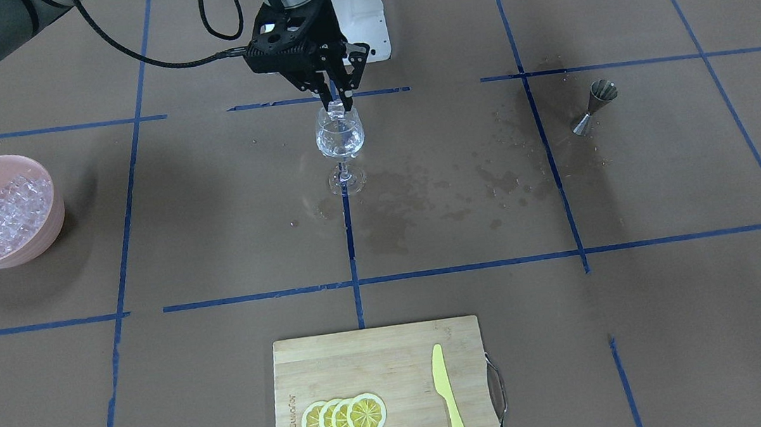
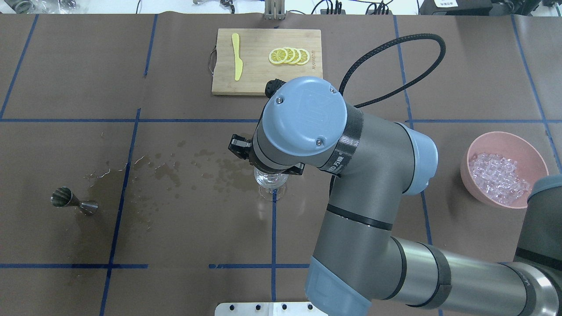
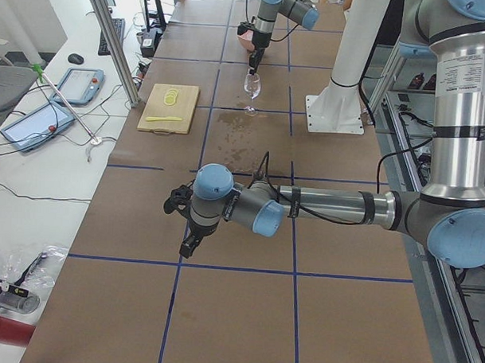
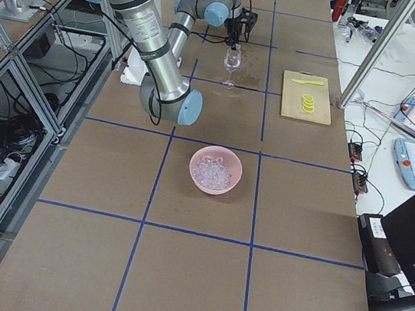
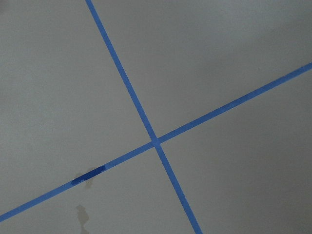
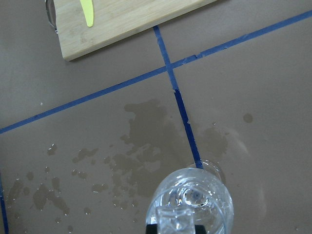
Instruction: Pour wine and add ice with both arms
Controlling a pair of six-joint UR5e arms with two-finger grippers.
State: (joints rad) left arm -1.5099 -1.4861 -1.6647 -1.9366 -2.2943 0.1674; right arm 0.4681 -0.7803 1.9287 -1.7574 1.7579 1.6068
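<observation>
Front-facing view: right tool [image 1: 338, 103] clenches ice [image 1: 336, 112] over glass [image 1: 340, 138]; overhead hides it; left tool [image 3: 185, 249], cannot tell.

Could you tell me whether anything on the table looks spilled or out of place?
Yes. Dark wet splashes stain the brown paper between the wine glass and the jigger, which stands upright.
</observation>
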